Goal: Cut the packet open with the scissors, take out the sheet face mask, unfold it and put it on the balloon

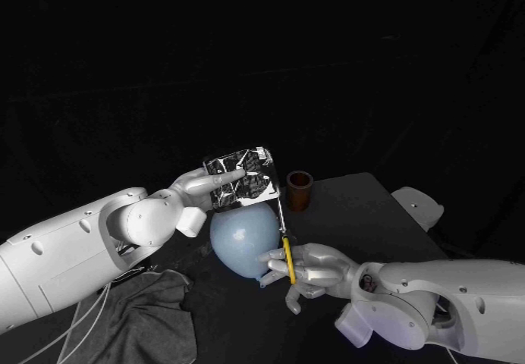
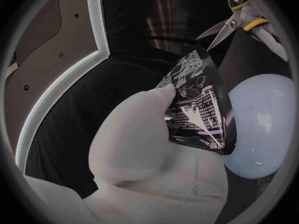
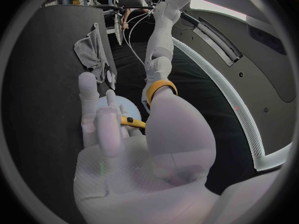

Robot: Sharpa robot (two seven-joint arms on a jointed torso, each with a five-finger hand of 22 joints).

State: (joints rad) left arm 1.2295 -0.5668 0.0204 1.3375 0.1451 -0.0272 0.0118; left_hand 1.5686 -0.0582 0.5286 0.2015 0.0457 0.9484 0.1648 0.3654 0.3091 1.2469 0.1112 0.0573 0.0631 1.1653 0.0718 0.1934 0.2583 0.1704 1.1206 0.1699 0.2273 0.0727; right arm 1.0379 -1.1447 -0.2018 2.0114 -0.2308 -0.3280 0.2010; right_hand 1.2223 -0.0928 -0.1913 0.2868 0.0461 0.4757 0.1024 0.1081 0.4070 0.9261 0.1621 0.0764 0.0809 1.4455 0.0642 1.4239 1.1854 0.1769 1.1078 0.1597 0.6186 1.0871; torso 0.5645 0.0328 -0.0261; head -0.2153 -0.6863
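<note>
brown tube point(image 1: 300, 189) rt of balloon point(image 1: 243, 239), cloth point(image 1: 153, 315) near-left

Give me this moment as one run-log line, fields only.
phase: cutting packet | left hand: holds packet near balloon | right hand: holds scissors, blades open by packet corner | cut: none seen

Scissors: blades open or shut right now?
Open. In the left wrist view the scissors have both blades spread in a V by a corner of the packet; the right hand holds the yellow handles.

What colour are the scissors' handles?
The scissors' handles are yellow, clearest in the left wrist view.
</note>
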